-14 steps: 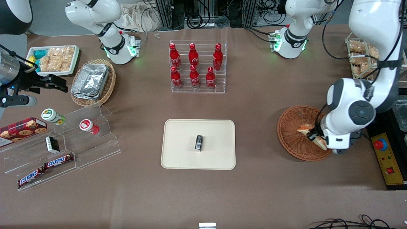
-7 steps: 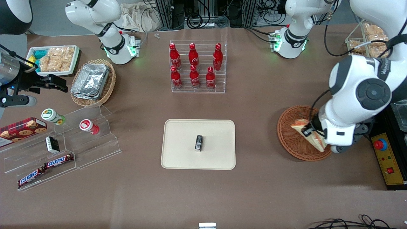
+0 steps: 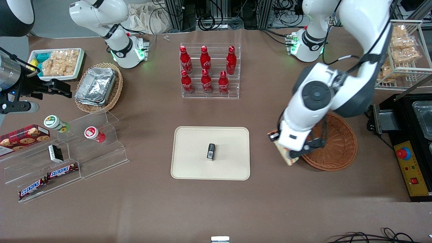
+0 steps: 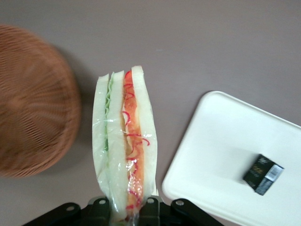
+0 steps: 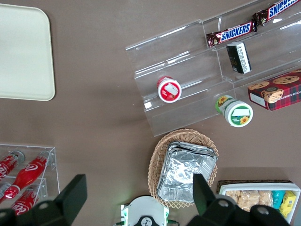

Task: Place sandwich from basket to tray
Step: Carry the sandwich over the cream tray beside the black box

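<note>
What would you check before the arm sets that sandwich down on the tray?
1. Grip: the gripper holds the sandwich at one end, with all three bread slices and the filling together. Ok.
2. Clear of the basket: the sandwich hangs over the table beside its rim. Ok.
3. Over the tray: the gripper is between basket and tray, not above the tray. Not ok.
4. Landing space: a small black box sits mid-tray, with bare surface around it. Ok.
5. Wrapper: clear film shows around the sandwich; whether it is fully sealed, cannot tell.
</note>
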You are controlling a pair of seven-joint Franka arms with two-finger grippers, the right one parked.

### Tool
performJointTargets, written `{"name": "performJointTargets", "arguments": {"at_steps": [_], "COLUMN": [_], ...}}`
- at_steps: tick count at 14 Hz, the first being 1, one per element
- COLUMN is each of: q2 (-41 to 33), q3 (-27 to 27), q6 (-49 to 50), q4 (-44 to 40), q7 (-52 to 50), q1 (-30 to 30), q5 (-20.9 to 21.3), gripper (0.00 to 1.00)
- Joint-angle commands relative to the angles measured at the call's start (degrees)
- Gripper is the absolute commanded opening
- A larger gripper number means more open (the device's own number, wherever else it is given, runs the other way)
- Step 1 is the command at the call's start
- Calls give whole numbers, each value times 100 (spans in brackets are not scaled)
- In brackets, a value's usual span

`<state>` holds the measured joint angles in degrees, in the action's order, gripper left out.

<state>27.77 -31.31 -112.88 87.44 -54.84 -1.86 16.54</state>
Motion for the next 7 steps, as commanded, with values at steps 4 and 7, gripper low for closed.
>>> {"name": "performJointTargets", "arguments": {"at_steps": [4, 7], "q2": [1221, 1643], "q3": [20, 29], "q6": [-804, -1279], "q4": [-720, -720], "q7": [541, 860], "q1": [-745, -929], "q5": [297, 315], "gripper": [6, 6]}}
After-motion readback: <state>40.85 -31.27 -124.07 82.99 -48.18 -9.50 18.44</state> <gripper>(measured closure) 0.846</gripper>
